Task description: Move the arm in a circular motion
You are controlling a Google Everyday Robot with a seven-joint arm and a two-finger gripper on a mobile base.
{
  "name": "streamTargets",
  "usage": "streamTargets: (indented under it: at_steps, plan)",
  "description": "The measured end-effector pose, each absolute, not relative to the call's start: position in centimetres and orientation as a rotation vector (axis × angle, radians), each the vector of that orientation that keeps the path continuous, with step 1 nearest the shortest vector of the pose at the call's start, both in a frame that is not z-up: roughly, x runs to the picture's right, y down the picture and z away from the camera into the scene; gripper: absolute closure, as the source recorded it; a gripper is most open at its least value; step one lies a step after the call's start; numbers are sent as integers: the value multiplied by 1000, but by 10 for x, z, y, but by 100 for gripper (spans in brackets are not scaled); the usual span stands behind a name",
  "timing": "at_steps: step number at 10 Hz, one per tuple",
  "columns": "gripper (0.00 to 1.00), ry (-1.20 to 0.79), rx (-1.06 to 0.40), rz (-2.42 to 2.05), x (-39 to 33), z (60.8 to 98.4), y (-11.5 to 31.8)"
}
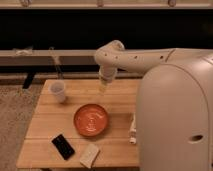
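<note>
The cream-white arm (145, 59) reaches in from the right, its thick tubular segments marked with small dark dots. Its rounded elbow joint (111, 54) sits above the back edge of the wooden table (50, 127). From there the arm bends down to a narrow pale tan tip, the gripper (103, 88), which hangs over the table's back middle, above and behind the orange plate (91, 120). The gripper holds nothing that I can see.
A white cup (58, 91) stands at the table's back left. A black phone (63, 146) and a pale flat packet (90, 155) lie near the front edge. A white bottle (133, 129) is partly hidden by the arm's large white body (175, 120) on the right.
</note>
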State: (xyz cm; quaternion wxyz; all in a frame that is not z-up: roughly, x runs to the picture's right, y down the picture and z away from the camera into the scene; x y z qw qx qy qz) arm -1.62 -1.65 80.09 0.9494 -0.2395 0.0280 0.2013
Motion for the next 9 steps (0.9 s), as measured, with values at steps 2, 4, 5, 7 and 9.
streamTargets:
  at_steps: [2, 4, 5, 7, 9]
  plan:
    - [20, 9, -483, 265, -88, 782, -2]
    - [20, -28, -486, 162, -127, 762, 18]
    - [20, -64, -492, 84, -150, 743, 38]
    - [20, -103, -505, 3, -169, 720, 62]
    - [20, -140, -539, -55, -185, 690, 97]
